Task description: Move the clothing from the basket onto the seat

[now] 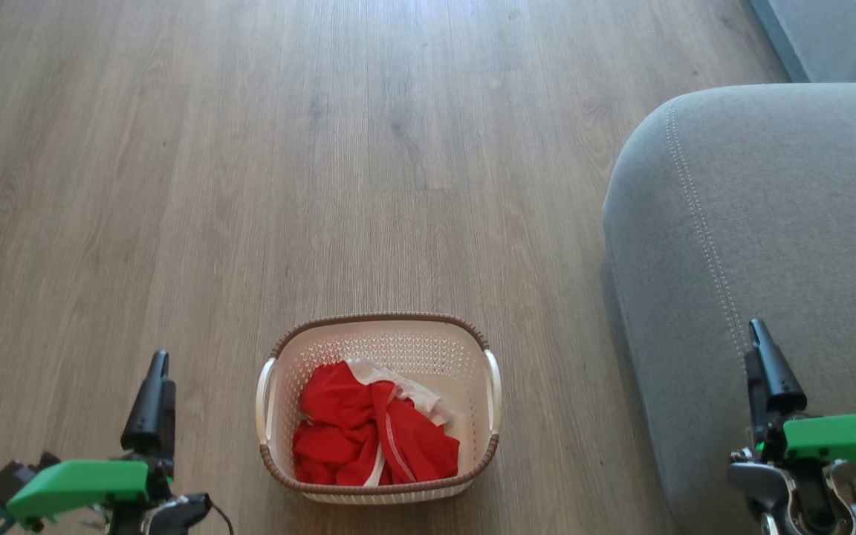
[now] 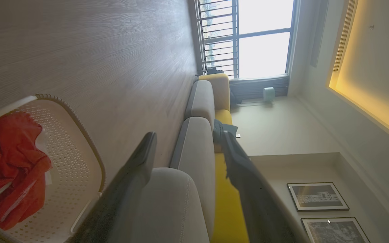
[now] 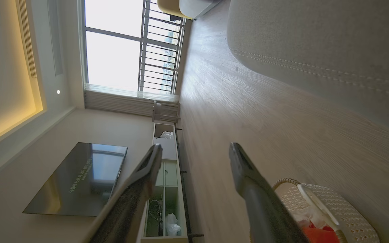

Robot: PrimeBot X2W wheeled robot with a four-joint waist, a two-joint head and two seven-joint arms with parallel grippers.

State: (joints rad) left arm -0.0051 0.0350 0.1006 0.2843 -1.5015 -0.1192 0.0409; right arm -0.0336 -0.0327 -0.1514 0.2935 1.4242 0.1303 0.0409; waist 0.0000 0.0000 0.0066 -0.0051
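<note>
We see the clothing (image 1: pixel 368 435) bunched inside the basket (image 1: pixel 398 345): a red heap w/ white panels & white stripe trim, crowding the basket's left and near sides, w/ bare cream base showing at its far right. The basket stands upright on the wood floor (image 1: pixel 250 186), brown rim up, a white handle on each short side. Right of the basket, w/ a strip of floor btwn, is the seat (image 1: pixel 770 223): grey upholstery, rounded corner, pale stitched seam. The left fingers (image 2: pixel 137 165) hang left of the basket, apart from it, spread wide w/ nothing btwn them. In the left wrist view the basket & clothing sit just beside one finger. The right fingers (image 3: pixel 247 175) are well right of the basket, showing against the seat's near part in the head view. They're likewise spread & pinching nothing. The right wrist view catches a basket corner w/ a bit of red & white cloth in it. Far beyond the basket we make out a window (image 3: pixel 113 50) w/ railing, and a dark TV (image 3: pixel 76 179) on the wall.
</note>
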